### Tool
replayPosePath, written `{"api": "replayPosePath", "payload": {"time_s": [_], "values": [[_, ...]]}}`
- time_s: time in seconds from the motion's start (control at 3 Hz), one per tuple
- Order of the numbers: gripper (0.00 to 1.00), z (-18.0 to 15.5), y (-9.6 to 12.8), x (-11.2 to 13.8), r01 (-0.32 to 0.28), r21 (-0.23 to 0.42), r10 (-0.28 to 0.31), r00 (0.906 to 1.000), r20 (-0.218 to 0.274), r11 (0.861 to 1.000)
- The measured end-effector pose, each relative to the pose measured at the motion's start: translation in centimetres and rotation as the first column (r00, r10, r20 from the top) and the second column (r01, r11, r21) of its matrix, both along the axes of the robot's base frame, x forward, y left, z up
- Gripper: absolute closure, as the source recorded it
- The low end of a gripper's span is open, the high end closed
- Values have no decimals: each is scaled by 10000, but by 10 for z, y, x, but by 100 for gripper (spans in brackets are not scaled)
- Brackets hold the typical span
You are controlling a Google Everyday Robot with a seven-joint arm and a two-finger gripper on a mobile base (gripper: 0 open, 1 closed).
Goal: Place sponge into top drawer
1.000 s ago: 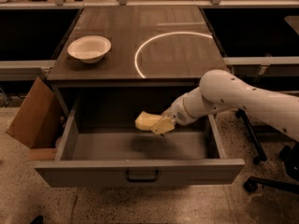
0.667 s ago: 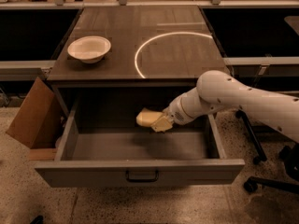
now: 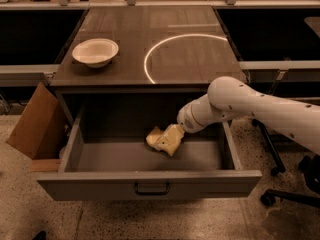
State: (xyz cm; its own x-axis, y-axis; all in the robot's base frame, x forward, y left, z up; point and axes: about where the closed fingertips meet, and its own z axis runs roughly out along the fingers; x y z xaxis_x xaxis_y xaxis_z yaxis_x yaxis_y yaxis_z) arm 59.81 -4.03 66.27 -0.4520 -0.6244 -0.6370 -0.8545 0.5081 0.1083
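The top drawer (image 3: 150, 183) is pulled open below the dark table top, its grey front panel with a small dark handle toward me. The pale yellow sponge (image 3: 159, 138) is inside the drawer's space, right of centre, low down. My gripper (image 3: 172, 135) reaches in from the right at the end of the white arm (image 3: 250, 106) and is at the sponge, with its near fingertip in front of it. Whether the sponge rests on the floor cannot be told.
A round white bowl (image 3: 95, 52) stands on the table top at the left, beside a white circle marking (image 3: 187, 54). An open brown cardboard box (image 3: 36, 121) sits on the floor left of the drawer. Chair castors (image 3: 272, 196) are at the right.
The gripper and sponge have shifted slightly left and down inside the drawer. The sponge is now more tilted.
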Motion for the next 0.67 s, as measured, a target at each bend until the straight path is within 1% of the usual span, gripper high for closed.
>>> {"api": "replayPosePath", "payload": {"time_s": [0.33,0.67], "values": [[0,14,-21,-12,-51,702,64,9998,-185,9975],[0,34,-48,-32,88,1011,-59,9996,-282,9948]]}}
